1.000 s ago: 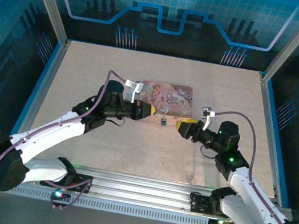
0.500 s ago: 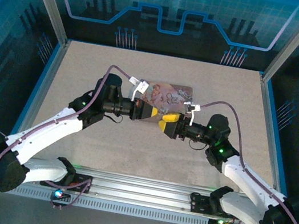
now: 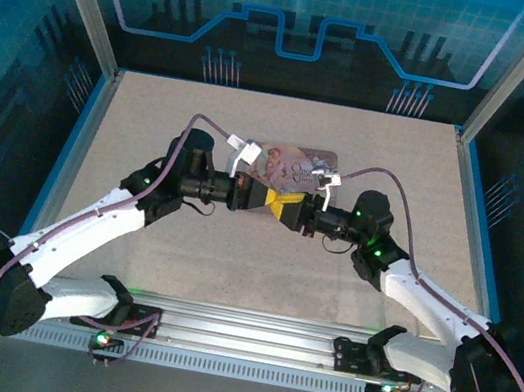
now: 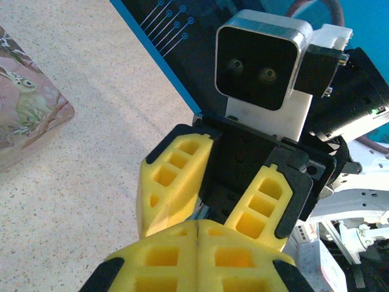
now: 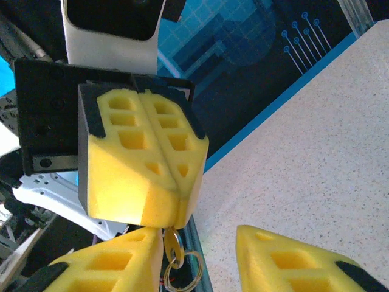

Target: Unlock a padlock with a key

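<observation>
Left gripper and right gripper meet tip to tip in the top view, mid-table, left one coming in from 9 o'clock, right one from 3 to 4 o'clock. Pink tin lies just past them at 12 o'clock. Nothing small can be made out between the yellow fingers here; padlock and key are too tiny.

Left wrist view: left gripper's own fingers are pressed flat together, seam closed, no gap. Right gripper faces the lens with its jaws spread, one finger on each side of the left tips. What the left tips pinch is hidden from this side.

Right wrist view gives what the others don't: a small brass tab with a thin wire loop dangles from the seam of the closed left tips. I take it for the key (its head on a ring). It hangs at 6 o'clock from those tips, long axis running 12 to 6. It sits inside the right gripper's open gap, touching or nearly touching the finger at 7 o'clock and well apart from the one at 5 o'clock. Right jaws are parted and the brass piece and its ring show between them. Key not made out in any other view.

Judgement: right gripper is the free one and nearest, so the coming move turns on centring that dangling piece between its fingers.
</observation>
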Controlling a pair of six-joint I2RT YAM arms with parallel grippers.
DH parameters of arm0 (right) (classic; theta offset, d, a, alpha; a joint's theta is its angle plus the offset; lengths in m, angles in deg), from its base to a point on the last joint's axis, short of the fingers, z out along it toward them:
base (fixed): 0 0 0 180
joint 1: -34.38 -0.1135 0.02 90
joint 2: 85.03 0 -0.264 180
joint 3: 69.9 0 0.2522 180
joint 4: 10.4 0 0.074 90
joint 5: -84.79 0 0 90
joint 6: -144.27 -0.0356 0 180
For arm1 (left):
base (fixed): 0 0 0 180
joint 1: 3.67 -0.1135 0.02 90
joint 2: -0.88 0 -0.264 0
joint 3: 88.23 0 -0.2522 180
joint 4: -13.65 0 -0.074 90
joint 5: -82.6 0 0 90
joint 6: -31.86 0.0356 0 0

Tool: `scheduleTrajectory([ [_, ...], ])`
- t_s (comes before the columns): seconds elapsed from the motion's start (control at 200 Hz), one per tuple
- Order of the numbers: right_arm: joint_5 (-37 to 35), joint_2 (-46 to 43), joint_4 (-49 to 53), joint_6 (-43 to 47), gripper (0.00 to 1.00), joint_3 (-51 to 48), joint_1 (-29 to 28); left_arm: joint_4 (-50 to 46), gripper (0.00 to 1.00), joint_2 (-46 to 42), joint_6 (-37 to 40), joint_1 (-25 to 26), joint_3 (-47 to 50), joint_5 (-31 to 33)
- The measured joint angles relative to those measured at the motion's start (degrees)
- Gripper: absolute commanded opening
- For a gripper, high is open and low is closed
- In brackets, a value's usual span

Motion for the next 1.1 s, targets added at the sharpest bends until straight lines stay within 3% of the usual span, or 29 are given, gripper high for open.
scheduleTrajectory([
  [0.21, -0.1, -0.9, 0.1, 0.3, 0.16, -0.1, -0.1, 0.0, 0.00, 0.0, 0.0, 0.0, 0.0, 0.3],
  [0.57, -0.9, -1.5, 0.1, 0.3, 0.14, -1.2, -0.1, 0.2, 0.00, 0.0, 0.0, 0.0, 0.6, 1.7],
  [0.795, -1.4, -1.5, 0.5, 0.2, 0.03, -1.4, -0.1, 0.4, 0.00, 0.0, 0.0, -0.1, 0.9, 1.7],
  [0.92, -1.7, -1.9, 1.2, 0.6, 0.02, -1.4, -0.1, 0.4, 0.19, 0.0, 0.1, -0.1, 1.0, 1.9],
  [0.97, -2.3, -2.3, 2.4, 1.0, 0.02, -1.4, 0.0, 0.4, 0.35, 0.0, 0.0, -0.1, 1.0, 2.0],
  [1.1, -3.9, -3.9, 7.4, 3.4, 0.02, -1.4, 0.0, 0.5, 0.54, -0.1, 0.4, -0.4, 1.0, 2.6],
])
